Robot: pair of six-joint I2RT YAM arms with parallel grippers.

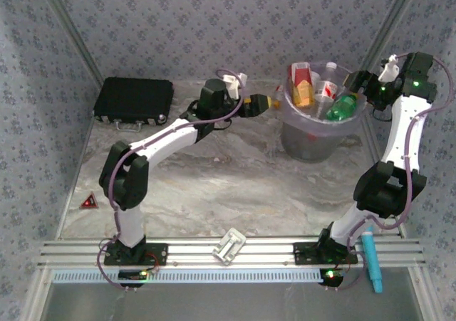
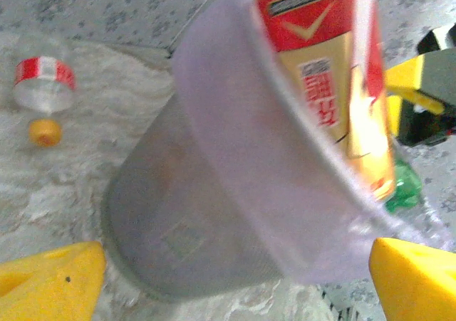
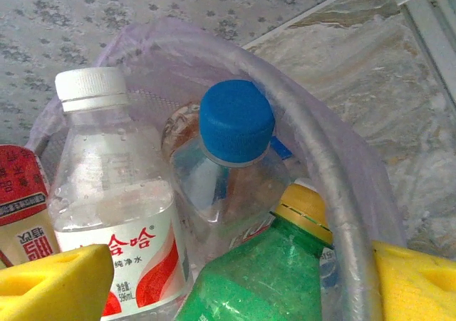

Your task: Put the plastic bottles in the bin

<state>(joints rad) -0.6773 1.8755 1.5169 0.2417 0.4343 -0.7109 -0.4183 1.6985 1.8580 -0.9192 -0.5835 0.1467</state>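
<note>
The pale-purple bin [image 1: 313, 139] stands at the back right, packed with several plastic bottles. A green bottle [image 1: 342, 106] lies on top by the right rim. My right gripper [image 1: 358, 85] hovers open over that rim. In the right wrist view its yellow fingers [image 3: 50, 285] stand wide either side of the green bottle [image 3: 271, 278], apart from it. Beside it stand a blue-capped clear bottle [image 3: 235, 164] and a white-capped one [image 3: 107, 193]. My left gripper [image 1: 262, 104] is open, facing the bin wall [image 2: 214, 193]. A clear red-labelled bottle [image 2: 43, 86] lies on the table.
A flat black case [image 1: 134, 100] lies at the back left. A red triangle marker [image 1: 89, 201] sits near the left edge. On the front rail are a white bracket [image 1: 229, 245] and a teal tool [image 1: 371, 260]. Patterned walls close in on three sides.
</note>
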